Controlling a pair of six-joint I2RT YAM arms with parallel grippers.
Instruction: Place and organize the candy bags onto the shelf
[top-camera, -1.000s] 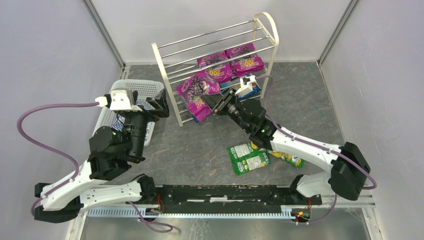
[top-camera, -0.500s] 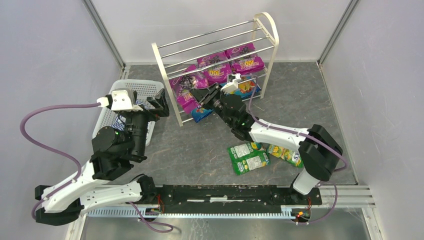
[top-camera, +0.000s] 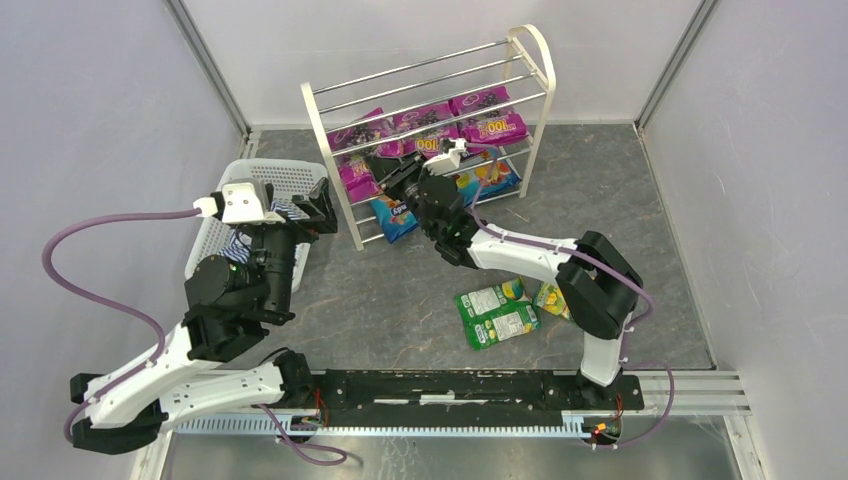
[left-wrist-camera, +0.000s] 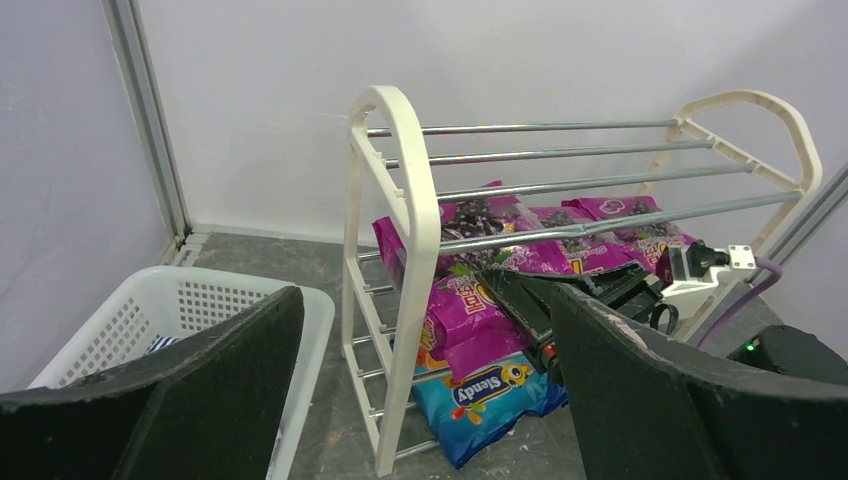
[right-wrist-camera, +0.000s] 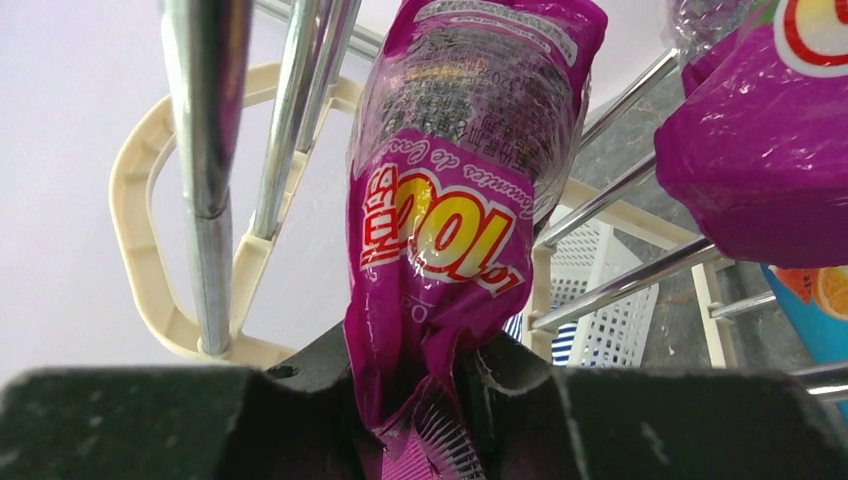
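The grey desk (top-camera: 400, 290) lay around me, two green bags (top-camera: 497, 316) nearest. My right pincer (right-wrist-camera: 425, 400) was clamped on the end seam of a purple bag (right-wrist-camera: 450, 200), among the shelf (top-camera: 322, 140) rods. I judged it best to slide it flat beside the other purple bags (top-camera: 485, 118) before letting go.

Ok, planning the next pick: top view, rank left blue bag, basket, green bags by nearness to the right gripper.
1. Left blue bag, beside the right gripper, at the shelf's foot.
2. Basket, far left.
3. Green bags, near side, right.
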